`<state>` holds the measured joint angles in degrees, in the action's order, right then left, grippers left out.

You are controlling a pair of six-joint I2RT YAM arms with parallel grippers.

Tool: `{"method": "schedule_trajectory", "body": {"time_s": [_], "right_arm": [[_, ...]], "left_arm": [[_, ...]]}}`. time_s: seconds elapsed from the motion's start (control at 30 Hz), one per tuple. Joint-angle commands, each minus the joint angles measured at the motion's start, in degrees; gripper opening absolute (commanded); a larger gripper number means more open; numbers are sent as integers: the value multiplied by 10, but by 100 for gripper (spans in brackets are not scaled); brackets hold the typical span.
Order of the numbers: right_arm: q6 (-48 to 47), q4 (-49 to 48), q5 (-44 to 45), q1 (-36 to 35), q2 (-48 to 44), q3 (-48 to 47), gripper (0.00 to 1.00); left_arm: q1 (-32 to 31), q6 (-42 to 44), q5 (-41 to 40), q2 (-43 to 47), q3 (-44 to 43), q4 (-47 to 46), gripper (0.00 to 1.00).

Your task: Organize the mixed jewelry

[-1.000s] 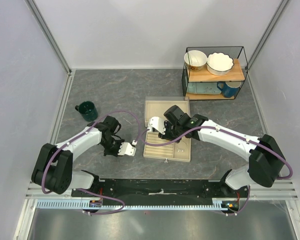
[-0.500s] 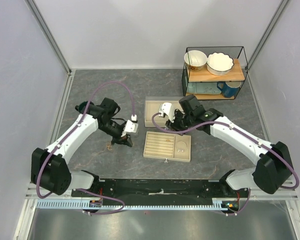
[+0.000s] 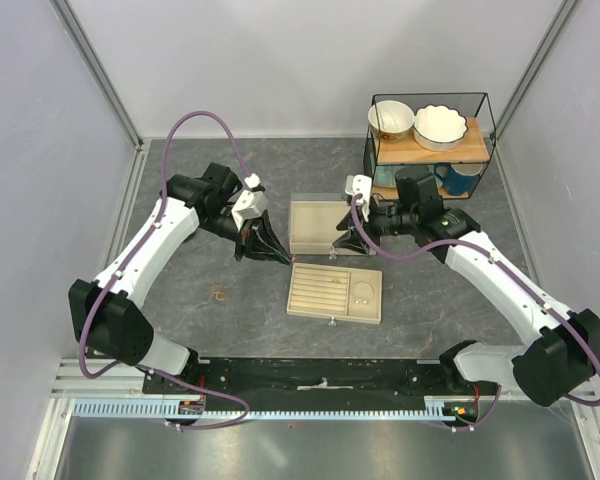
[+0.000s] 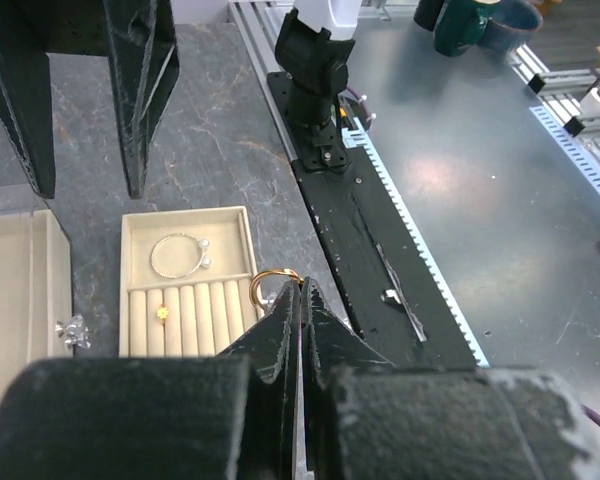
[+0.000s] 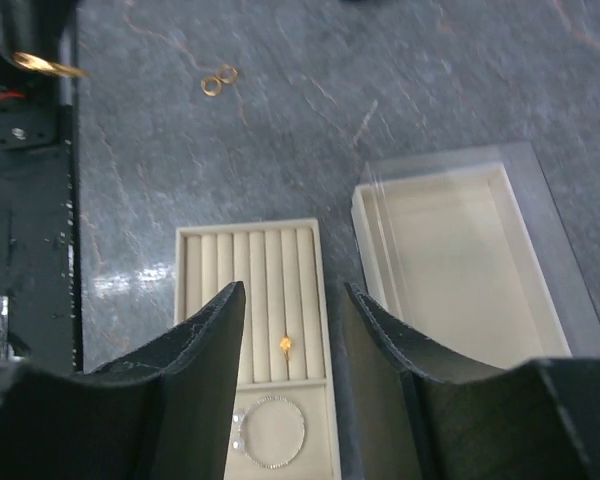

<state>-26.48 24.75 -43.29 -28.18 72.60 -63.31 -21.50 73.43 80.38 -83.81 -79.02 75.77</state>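
Bright, even light — soft shadows, faint glare on the table (image 5: 130, 280).

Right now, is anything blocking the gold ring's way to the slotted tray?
Nothing visible does. The gold ring, pinched in the left end effector, hangs beside the slotted tray; the right end effector is over the other box.

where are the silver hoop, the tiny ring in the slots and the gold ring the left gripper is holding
silver hoop (image 4: 206, 262), left wrist view, one of its end beads
tiny ring (image 5: 285, 345), right wrist view, its gold body
gold ring (image 4: 273, 270), left wrist view, top of its arc
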Motion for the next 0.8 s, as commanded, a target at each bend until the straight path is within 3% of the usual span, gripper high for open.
{"method": "schedule_trajectory", "body": {"time_s": [0.0,0.17,0.33,0.5,0.77], "right_arm": [[20,-64,-137,5,-19,-27,55],[-9,-69,-140,-6,-5,-31,61],[-56,-63,-93,-64,5,-38,64],[-170,41,-41,-124,40,-101,65],[-260,120,11,-167,70,-151,59]], "left_arm": [[-1,24,174,-2,-16,123,1],[-10,15,170,5,-13,123,1],[-17,-26,166,15,-3,91,2],[-28,-67,141,23,5,69,1],[-41,-79,108,21,9,69,2]]}}
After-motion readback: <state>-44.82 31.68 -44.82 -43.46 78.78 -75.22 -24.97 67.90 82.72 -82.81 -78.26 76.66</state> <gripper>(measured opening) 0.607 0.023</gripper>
